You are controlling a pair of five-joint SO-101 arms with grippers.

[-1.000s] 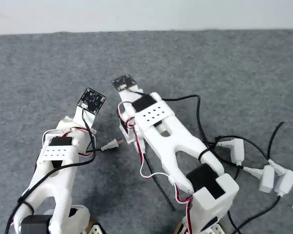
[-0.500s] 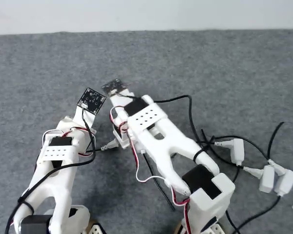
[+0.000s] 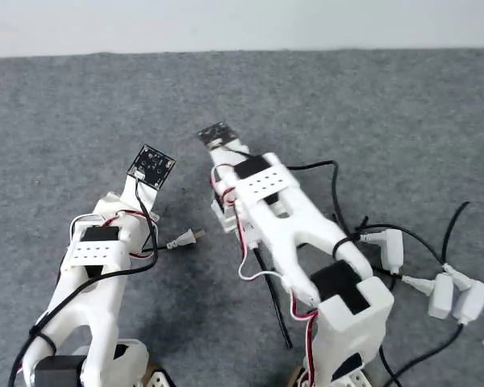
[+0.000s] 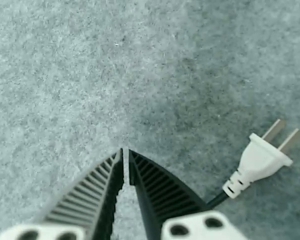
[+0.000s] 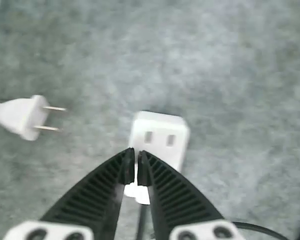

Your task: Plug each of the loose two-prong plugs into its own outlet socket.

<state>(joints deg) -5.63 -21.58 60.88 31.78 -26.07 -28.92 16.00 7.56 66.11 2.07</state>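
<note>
A white two-prong plug point(image 3: 184, 239) on a black cord lies on the grey carpet between the two arms. In the left wrist view this plug point(image 4: 260, 157) lies off to one side of my left gripper point(image 4: 125, 151), which is shut and holds nothing. A white outlet socket point(image 5: 159, 134) with two slots lies just past the tips of my right gripper point(image 5: 135, 151). That gripper is shut above the socket's cord end. The plug point(image 5: 22, 117) points its prongs toward the socket, a short gap away. In the high view the socket point(image 3: 219, 214) is partly hidden under the right arm point(image 3: 262, 189).
More white plugs and sockets point(image 3: 391, 246) point(image 3: 441, 294) point(image 3: 472, 300) lie among tangled black cords point(image 3: 419, 235) at the right side. The left arm point(image 3: 97, 250) stands at the left. Bare carpet point(image 3: 323, 97) stretches to the far wall.
The right arm swung left over the plug half a second ago and has come back to the right. The left arm and the plug have stayed put.
</note>
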